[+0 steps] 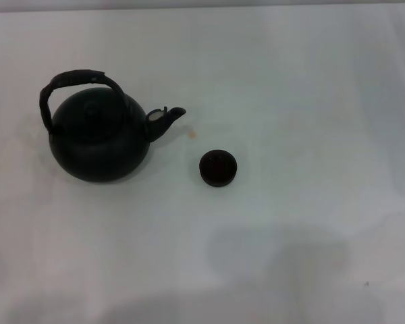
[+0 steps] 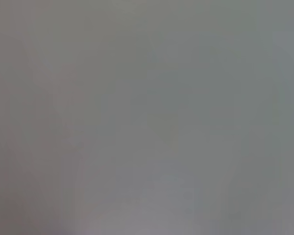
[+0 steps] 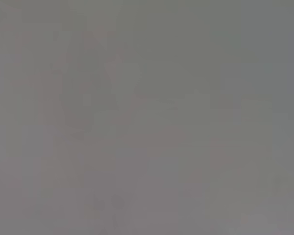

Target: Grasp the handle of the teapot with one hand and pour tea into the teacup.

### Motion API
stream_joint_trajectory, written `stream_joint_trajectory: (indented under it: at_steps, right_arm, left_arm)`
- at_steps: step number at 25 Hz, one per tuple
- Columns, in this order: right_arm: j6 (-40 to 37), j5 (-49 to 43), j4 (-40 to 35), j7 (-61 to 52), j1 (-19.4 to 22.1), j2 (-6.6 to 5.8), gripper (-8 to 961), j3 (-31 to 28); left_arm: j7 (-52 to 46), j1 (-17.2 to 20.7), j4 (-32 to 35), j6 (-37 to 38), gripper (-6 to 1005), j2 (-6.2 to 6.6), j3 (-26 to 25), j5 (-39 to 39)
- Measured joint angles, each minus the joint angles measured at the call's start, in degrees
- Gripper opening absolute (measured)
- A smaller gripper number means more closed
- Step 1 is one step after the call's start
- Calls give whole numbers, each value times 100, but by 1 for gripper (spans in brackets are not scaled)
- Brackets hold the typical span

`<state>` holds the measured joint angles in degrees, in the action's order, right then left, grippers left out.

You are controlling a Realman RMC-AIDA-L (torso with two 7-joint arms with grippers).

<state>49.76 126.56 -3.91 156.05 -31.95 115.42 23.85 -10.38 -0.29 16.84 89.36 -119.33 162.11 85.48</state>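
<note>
We see a round matte black teapot (image 1: 98, 140) toward the white tabletop's (image 1: 290, 81) left edge, spout facing a tiny dark round teacup (image 1: 218, 167) nearby; neither hand is visible, so we cannot tell their state.

I log the teapot (image 1: 98, 142) as matte black with a faint green cast, toward the table's left edge. Its handle (image 1: 74, 78) is dark, with a woven, brownish wrap along the top. The teacup (image 1: 218, 167) reads dark brown-black. The table (image 1: 290, 81) is plain white, with one small orange fleck (image 1: 192, 134).
</note>
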Motion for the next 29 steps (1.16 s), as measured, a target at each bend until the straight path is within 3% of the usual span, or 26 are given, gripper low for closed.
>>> stream_joint_trajectory:
  at_steps: [10, 29]
  right_arm:
    - [345, 0, 70, -407, 81, 11, 835, 358]
    - [350, 0, 155, -557, 71, 16, 835, 339]
  left_arm:
    - [0, -552, -193, -604, 873, 6, -5, 300]
    - [0, -775, -255, -582, 873, 6, -4, 327]
